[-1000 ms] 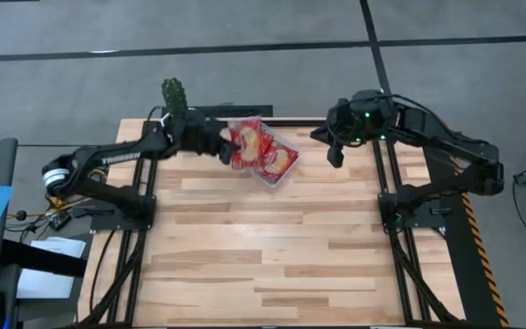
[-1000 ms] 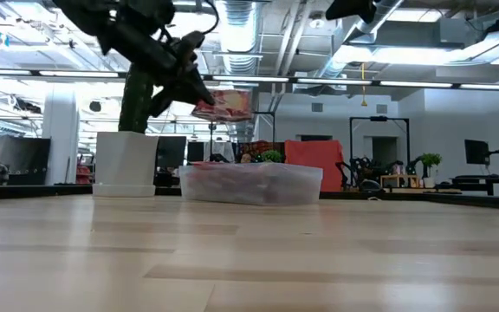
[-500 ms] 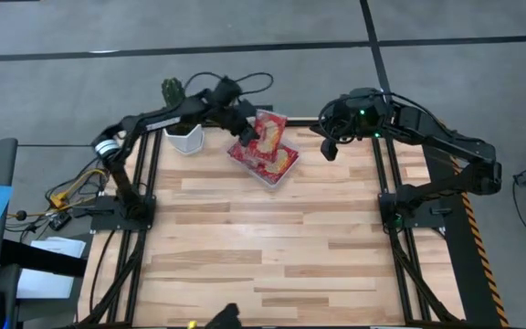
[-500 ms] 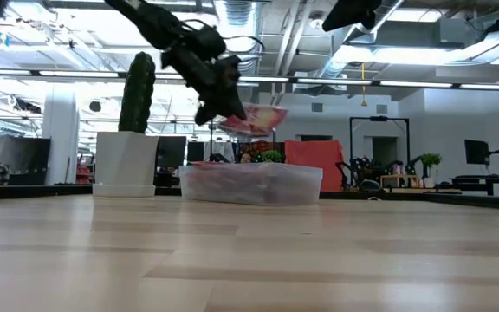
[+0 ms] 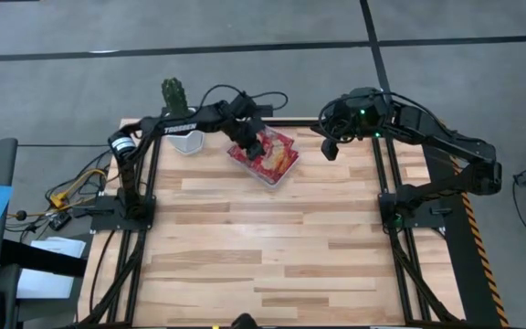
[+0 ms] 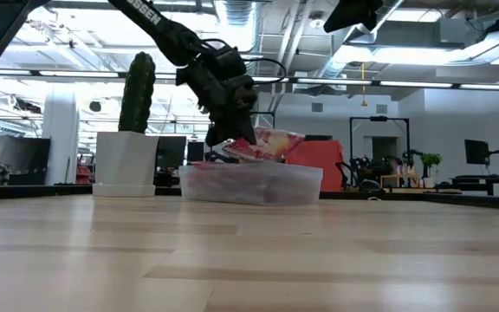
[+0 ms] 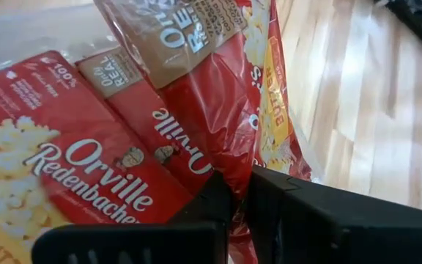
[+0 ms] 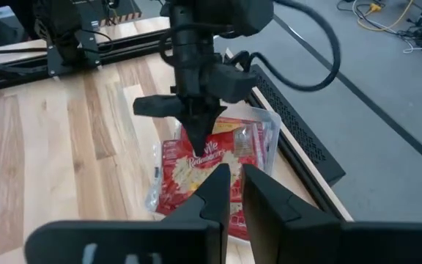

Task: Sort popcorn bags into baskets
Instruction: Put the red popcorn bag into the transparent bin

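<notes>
High view: left gripper (image 5: 252, 146) is hanging over the tray (image 5: 287, 170) at twelve o'clock on the table (image 5: 263, 247), fingers pinching a popcorn bag (image 7: 196, 95) above the bags (image 5: 277, 157) lying inside. Right gripper (image 5: 329, 148) is hovering at one o'clock, fingers nearly pressed together, holding nothing.

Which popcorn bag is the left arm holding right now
The popcorn bag pinched upright in the shut left gripper. The others lie flat in the clear tray beneath it.
</notes>
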